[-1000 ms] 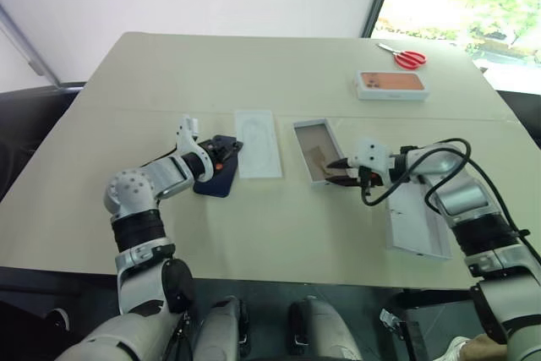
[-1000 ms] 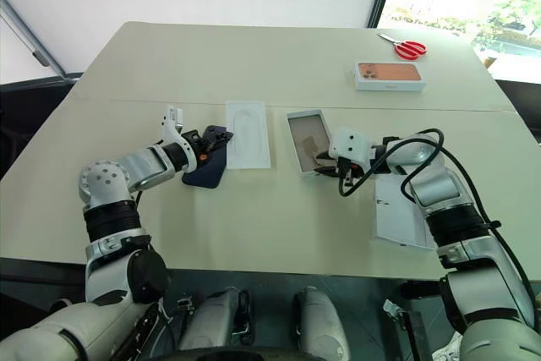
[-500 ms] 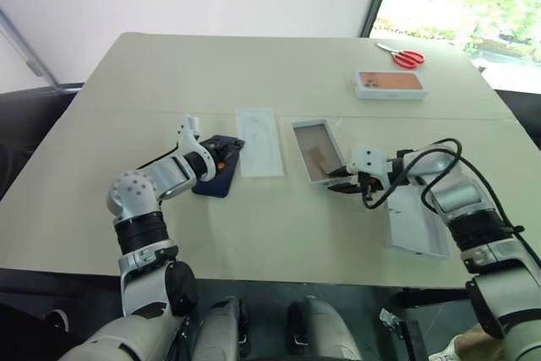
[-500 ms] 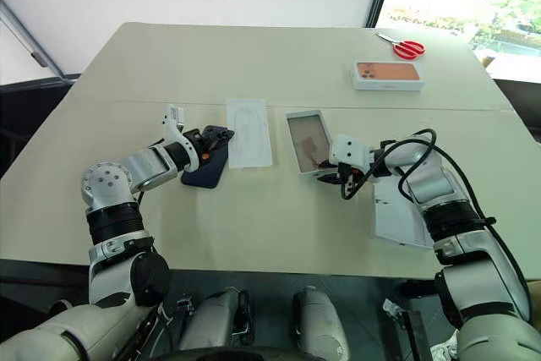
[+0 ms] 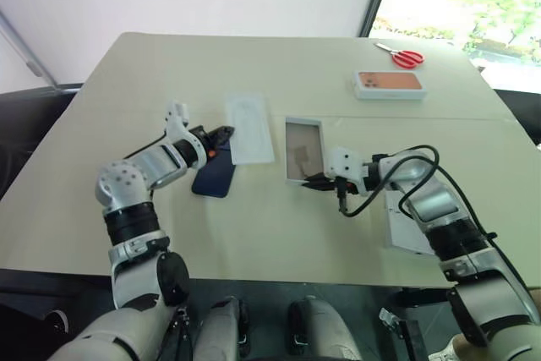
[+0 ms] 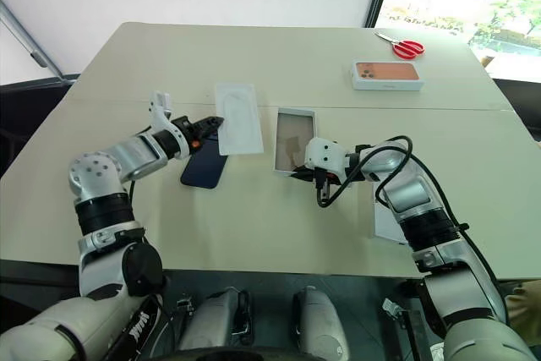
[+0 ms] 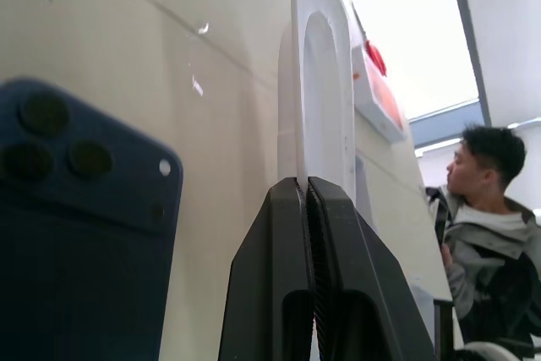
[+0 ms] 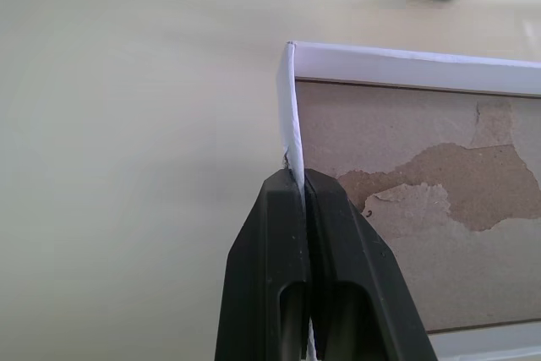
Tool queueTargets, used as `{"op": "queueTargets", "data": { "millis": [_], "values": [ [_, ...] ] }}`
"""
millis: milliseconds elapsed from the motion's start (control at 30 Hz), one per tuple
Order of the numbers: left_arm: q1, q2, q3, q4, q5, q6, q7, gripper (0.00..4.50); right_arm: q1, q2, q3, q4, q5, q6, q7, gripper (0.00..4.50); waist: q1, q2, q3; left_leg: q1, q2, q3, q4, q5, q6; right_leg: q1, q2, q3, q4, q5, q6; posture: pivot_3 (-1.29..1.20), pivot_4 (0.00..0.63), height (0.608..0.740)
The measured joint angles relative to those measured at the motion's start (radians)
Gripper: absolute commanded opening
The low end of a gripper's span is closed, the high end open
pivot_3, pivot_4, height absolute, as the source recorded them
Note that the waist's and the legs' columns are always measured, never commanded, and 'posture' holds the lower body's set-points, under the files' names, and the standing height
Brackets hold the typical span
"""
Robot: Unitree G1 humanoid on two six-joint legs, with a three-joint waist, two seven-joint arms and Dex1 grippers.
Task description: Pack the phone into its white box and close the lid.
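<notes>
Phone: dark blue, camera side up, flat on the table, centre-left of frame, long axis running near-to-far. Left hand just above its far end, pinching the white insert clear of it. White box: centre frame, just right of phone, parallel to it; right hand pinching its near wall. Lid: lower right. Left hand is nearer the phone.

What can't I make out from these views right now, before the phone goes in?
- Lid: head views, right arm covers much of it; printed face not visible.
- Phone: left wrist view, cut off by the frame edge; its screen side faces away.
- White box: right wrist view, far end runs off frame; right end effector hides the pinched wall.
</notes>
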Motion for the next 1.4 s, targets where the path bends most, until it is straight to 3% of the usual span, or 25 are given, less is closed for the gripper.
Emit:
{"op": "queueTargets", "data": {
  "millis": [100, 133, 200, 333, 533, 800, 1333, 1400],
  "values": [
    [-0.036, 0.012, 0.03, 0.018, -0.029, 0.001, 0.013, 0.0, 0.032, 0.038, 0.032, -0.054, 0.003, 0.035, -0.013, 0.04, 0.0, 0.0, 0.0, 0.0, 0.0, 0.0, 0.0, 0.0, 0.0, 0.0, 0.0, 0.0, 0.0, 0.0, 0.0, 0.0, 0.15, 0.74],
    [-0.043, 0.013, 0.03, 0.019, -0.038, 0.002, 0.015, 0.0, 0.037, 0.052, 0.049, -0.058, 0.002, 0.044, -0.019, 0.3, -0.001, 0.0, 0.0, 0.0, 0.0, 0.0, 0.0, 0.0, 0.0, 0.0, 0.0, 0.0, 0.0, 0.0, 0.0, 0.0, 0.15, 0.74],
    [-0.047, 0.013, 0.028, 0.026, -0.048, 0.013, 0.018, 0.0, 0.037, 0.065, 0.063, -0.058, -0.005, 0.05, -0.033, 1.01, 0.0, 0.0, 0.0, 0.0, 0.0, 0.0, 0.0, 0.0, 0.0, 0.0, 0.0, 0.0, 0.0, 0.0, 0.0, 0.0, 0.15, 0.74],
    [-0.044, 0.011, 0.015, 0.024, -0.051, 0.024, 0.024, 0.0, 0.033, 0.073, 0.062, -0.053, -0.017, 0.061, -0.062, 3.01, -0.001, 0.0, 0.0, 0.0, 0.0, 0.0, 0.0, 0.0, 0.0, 0.0, 0.0, 0.0, 0.0, 0.0, 0.0, 0.0, 0.15, 0.74],
    [0.003, -0.031, -0.017, -0.023, -0.066, 0.028, 0.047, 0.0, 0.013, 0.064, 0.01, -0.059, 0.022, 0.096, -0.084, 3.01, 0.0, 0.0, 0.0, 0.0, 0.0, 0.0, 0.0, 0.0, 0.0, 0.0, 0.0, 0.0, 0.0, 0.0, 0.0, 0.0, 0.15, 0.74],
    [0.096, -0.156, -0.049, -0.124, -0.109, 0.063, 0.123, 0.0, 0.034, -0.129, -0.174, -0.092, 0.145, 0.16, -0.007, 3.01, 0.013, 0.0, 0.0, 0.0, 0.0, 0.0, 0.0, -0.003, 0.005, 0.0, -0.001, 0.0, -0.001, 0.0, 0.0, 0.0, 0.15, 0.74],
    [0.127, -0.196, -0.091, -0.127, -0.119, 0.086, 0.189, 0.0, 0.041, -0.082, -0.158, 0.001, 0.123, 0.079, -0.082, 3.01, 0.01, 0.0, 0.0, 0.0, 0.0, 0.0, 0.0, -0.001, 0.002, 0.0, 0.0, 0.0, -0.001, 0.0, 0.0, 0.0, 0.15, 0.74],
    [0.126, -0.196, -0.096, -0.126, -0.119, 0.089, 0.188, 0.65, 0.041, -0.076, -0.157, 0.001, 0.123, 0.076, -0.088, 3.05, 0.011, 0.0, 0.0, 0.0, 0.0, 0.0, 0.0, -0.001, 0.002, 0.0, 0.0, 0.0, -0.001, 0.0, 0.0, 0.0, 0.15, 0.74]
  ]
}}
